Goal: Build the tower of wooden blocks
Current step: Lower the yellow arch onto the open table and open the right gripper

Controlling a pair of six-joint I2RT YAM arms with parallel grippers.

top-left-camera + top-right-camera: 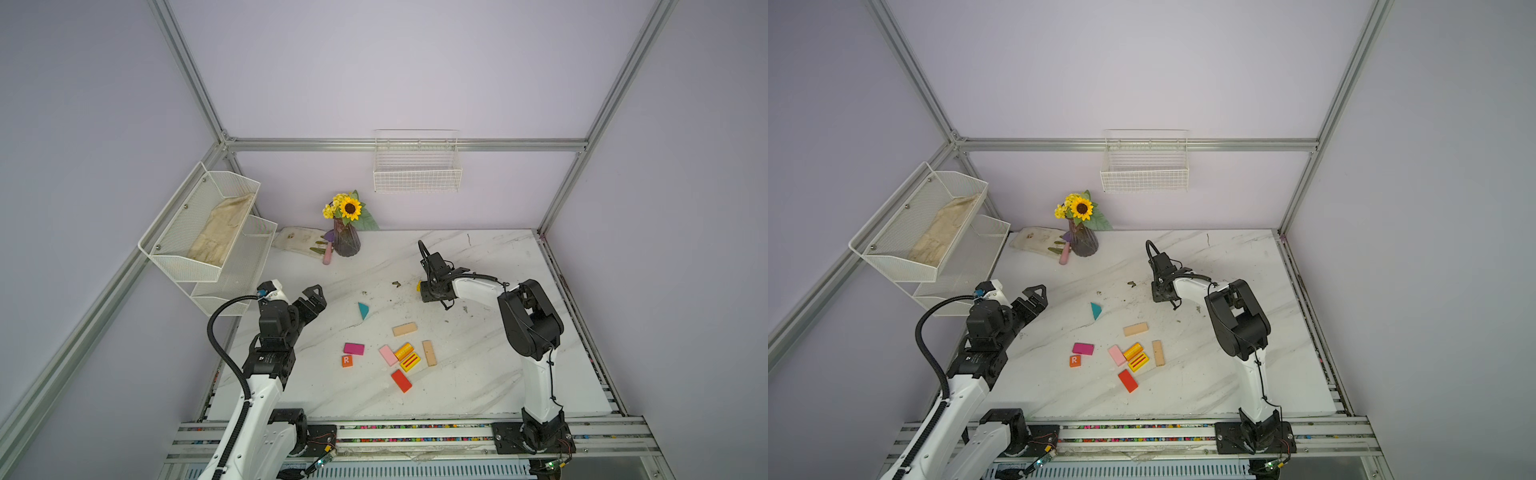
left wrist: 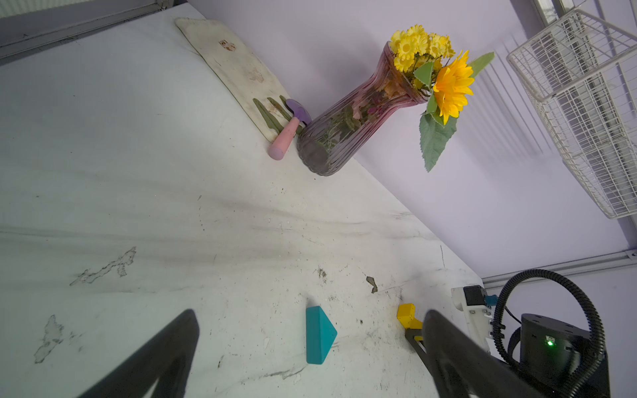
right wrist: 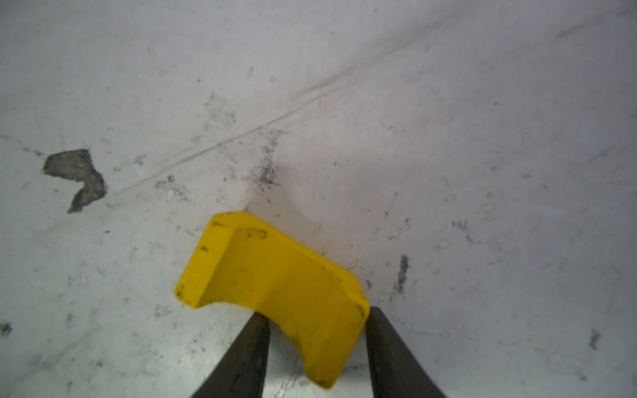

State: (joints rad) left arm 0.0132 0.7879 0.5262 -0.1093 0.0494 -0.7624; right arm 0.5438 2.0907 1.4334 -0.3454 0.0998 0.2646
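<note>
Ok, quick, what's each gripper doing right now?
Left gripper: open, holding nothing.
Right gripper: closed on the yellow block, one finger on each side.

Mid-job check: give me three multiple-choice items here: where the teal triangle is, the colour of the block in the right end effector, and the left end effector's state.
1. The teal triangle is: A. in the left end effector; B. on the table, between the end effectors; C. in the right end effector.
2. The gripped block is: A. pink; B. teal; C. yellow.
3. The left end effector is: A. open, empty; B. shut on the teal triangle; C. shut, empty.
Key: 1 B, it lies free on the table in both top views. 2 C, the right wrist view shows yellow between the fingers. 3 A, its fingers stand wide apart, nothing held.
</note>
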